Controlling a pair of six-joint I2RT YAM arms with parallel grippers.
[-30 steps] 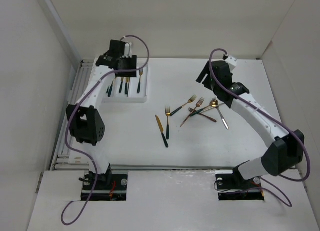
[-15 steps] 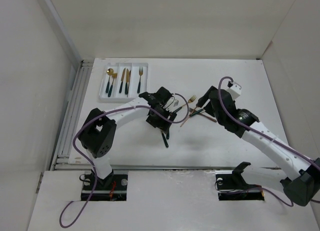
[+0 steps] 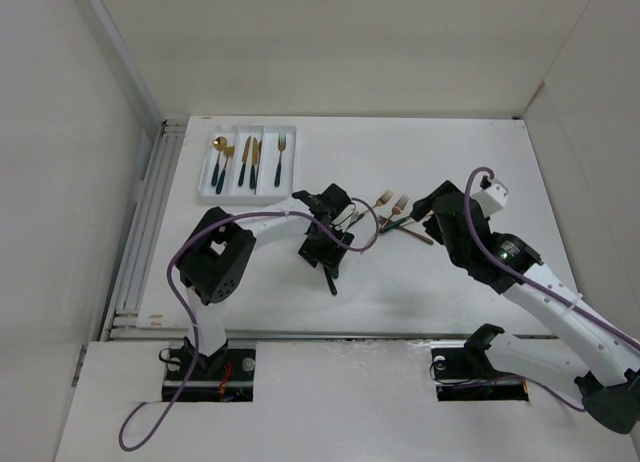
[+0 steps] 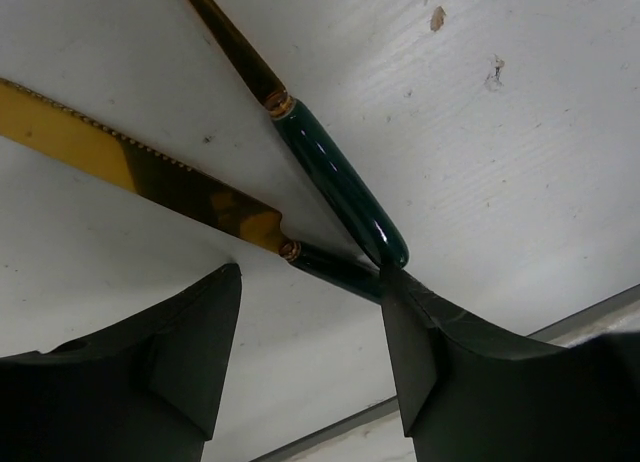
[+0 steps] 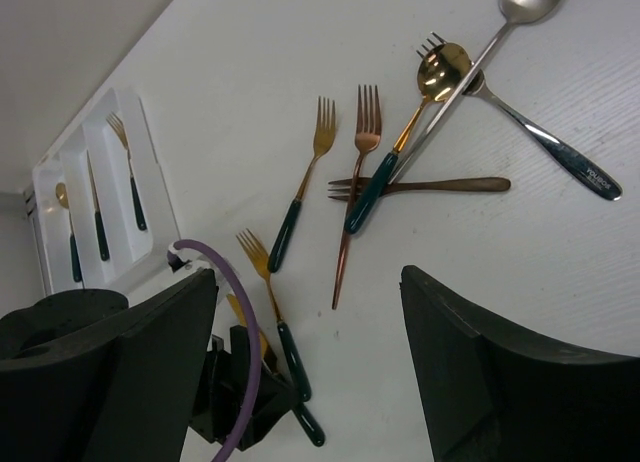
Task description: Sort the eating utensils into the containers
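My left gripper [image 3: 326, 246] is open and low over the table's middle. In the left wrist view its jaws [image 4: 310, 347] straddle the dark green handle of a gold knife [image 4: 140, 170]; the handle touches the right finger. A gold fork's green handle [image 4: 340, 187] lies just beyond. My right gripper [image 3: 428, 210] is open and empty above a loose pile of utensils [image 5: 400, 152]: copper forks, a gold spoon, a silver spoon and a silver fork. The white three-compartment tray [image 3: 292, 164] at the back left holds several utensils; it also shows in the right wrist view [image 5: 160, 197].
Another gold fork with a green handle [image 5: 300, 197] lies between the pile and my left gripper [image 5: 240, 397]. A metal rail [image 3: 140, 232] runs along the table's left edge. White walls enclose the table on three sides.
My left arm has left the tray and come down over the knife and fork at the middle. My right arm has swung nearer, above the pile.
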